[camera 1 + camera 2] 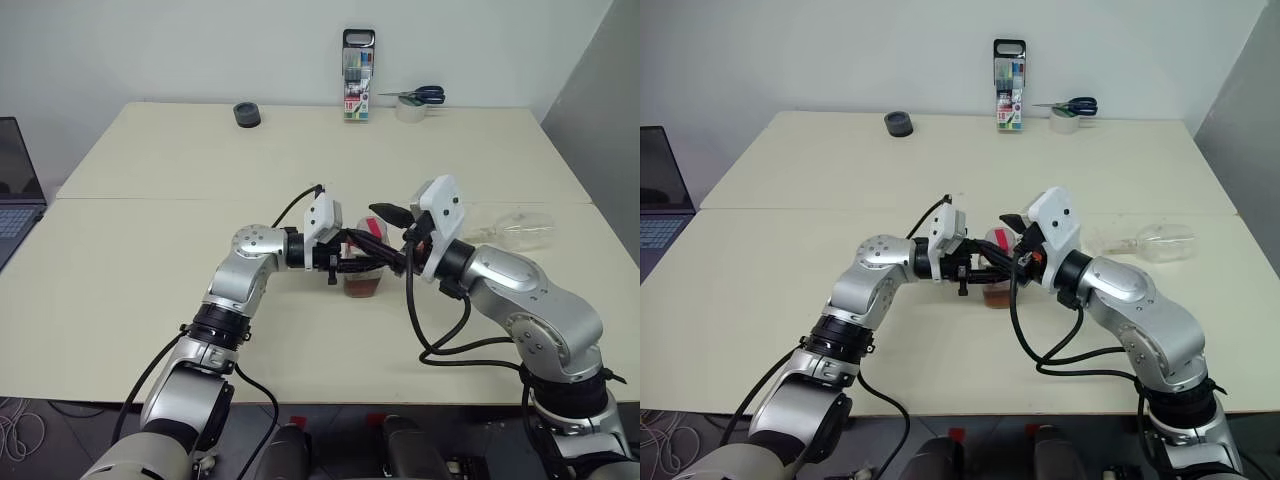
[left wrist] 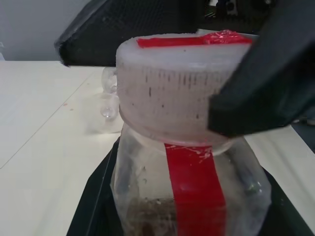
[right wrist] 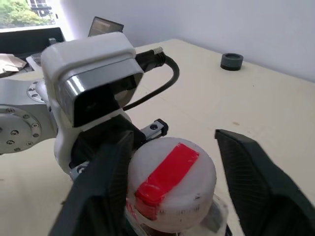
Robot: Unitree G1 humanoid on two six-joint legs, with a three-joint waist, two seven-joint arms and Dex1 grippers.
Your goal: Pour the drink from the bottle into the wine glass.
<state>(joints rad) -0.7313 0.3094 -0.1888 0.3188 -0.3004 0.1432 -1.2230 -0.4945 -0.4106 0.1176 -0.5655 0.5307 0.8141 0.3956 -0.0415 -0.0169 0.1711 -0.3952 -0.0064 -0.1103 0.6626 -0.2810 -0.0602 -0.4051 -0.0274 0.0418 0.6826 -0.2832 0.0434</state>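
**Right wrist view: cap not gripped yet, bottle clamped by the left gripper**

Small clear plastic bottle [image 1: 362,272] with red tape strip and whitish ribbed cap [image 3: 170,189] stands on the cream surface [image 1: 150,290], roughly mid-surface on the near side. Amber drink [image 1: 363,287] sits low in it. Left gripper [image 1: 992,272] is clamped on the bottle body just below the cap; left forearm lies about level, reaching across from the bottle's left side.

Right gripper [image 3: 170,182] straddles the cap: one black finger [image 3: 106,182] touches or nearly touches the cap's side, the other [image 3: 251,177] stands clearly apart from it. So it's open around the cap, nothing gripped. Right forearm comes in from the bottle's right, wrist angled toward the left gripper.

Clear stemmed wine glass [image 1: 515,228] lies on its side, well to the right of the bottle, beyond the right arm.

Risks, my read:
- Fingers sit off-centre on the cap; closing like this could shove the bottle sideways in the left grip or tip it.
- Ribbed cap is wide and smooth on top; a shallow pinch may slip when twisting.
- The two grippers are crowded at the bottle neck; collision is likely if either rotates.
- Glass isn't upright; no pour target until it's righted.
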